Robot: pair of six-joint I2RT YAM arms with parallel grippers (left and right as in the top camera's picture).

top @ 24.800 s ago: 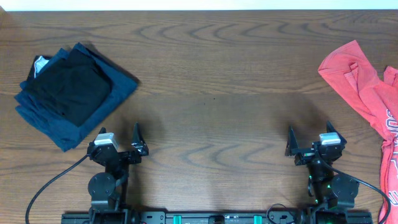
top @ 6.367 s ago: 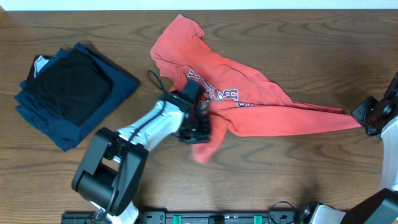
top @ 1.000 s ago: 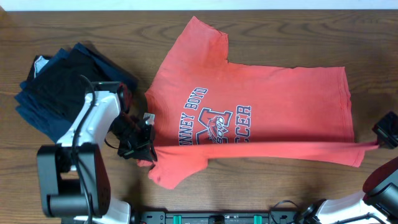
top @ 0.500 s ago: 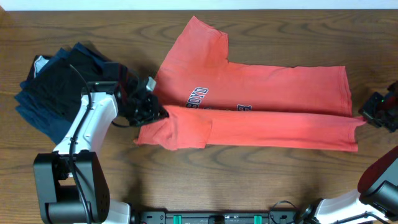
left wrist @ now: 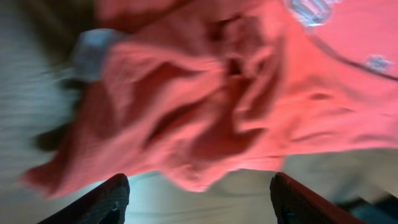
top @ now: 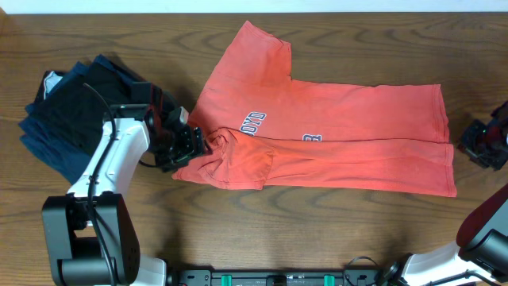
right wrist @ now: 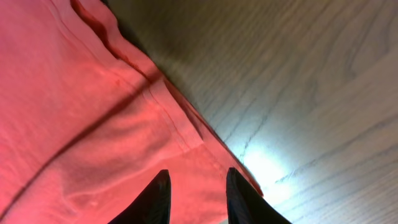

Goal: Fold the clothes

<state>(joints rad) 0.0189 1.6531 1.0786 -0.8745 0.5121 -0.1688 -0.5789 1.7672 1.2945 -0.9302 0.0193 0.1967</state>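
Overhead, I saw the T-shirt at the bench's middle, its near long edge folded over once; sleeves and cross-folds were left. The left tool reached in at the bunched sleeve, and the right tool hung just off the hem. Left wrist: jaws wide, empty. Right wrist: jaws part-open, empty.
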